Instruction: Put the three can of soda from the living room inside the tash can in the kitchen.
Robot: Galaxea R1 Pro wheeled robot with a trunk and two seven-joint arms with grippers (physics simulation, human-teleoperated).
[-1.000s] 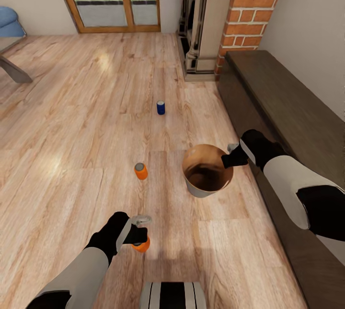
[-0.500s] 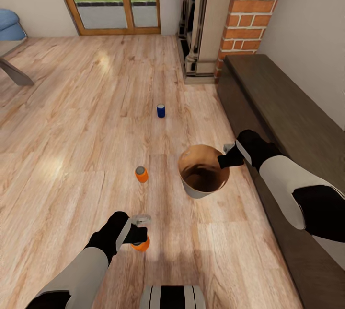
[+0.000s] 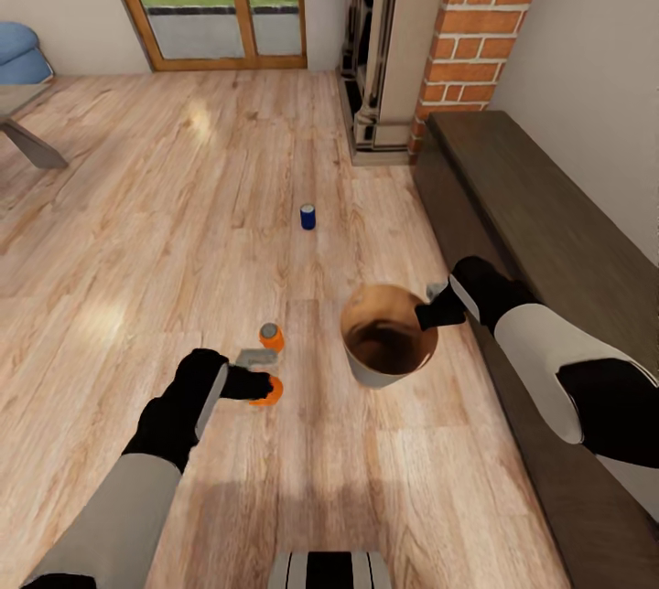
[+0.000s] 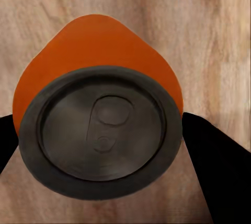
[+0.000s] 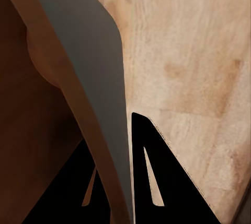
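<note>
Left gripper [image 3: 261, 386] closed around an orange can [image 3: 269, 390], held above the wood floor [image 3: 137, 232]; in the left wrist view the can's [image 4: 99, 119] dark top sits between both fingers [image 4: 209, 166]. Right gripper [image 3: 430, 315] pinches the bin's [image 3: 389, 333] rim, one finger [image 5: 157, 182] outside the grey wall, one inside. Second orange can [image 3: 270, 336] stands just beyond the held one, left of the bin. Blue can [image 3: 307, 217] stands farther off, toward the fireplace [image 3: 375, 49].

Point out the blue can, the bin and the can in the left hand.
Blue can [image 3: 307, 217], head view, its side.
Bin [image 3: 371, 376], head view, grey outer wall.
Held orange can [image 4: 99, 44], left wrist view, orange side.
</note>
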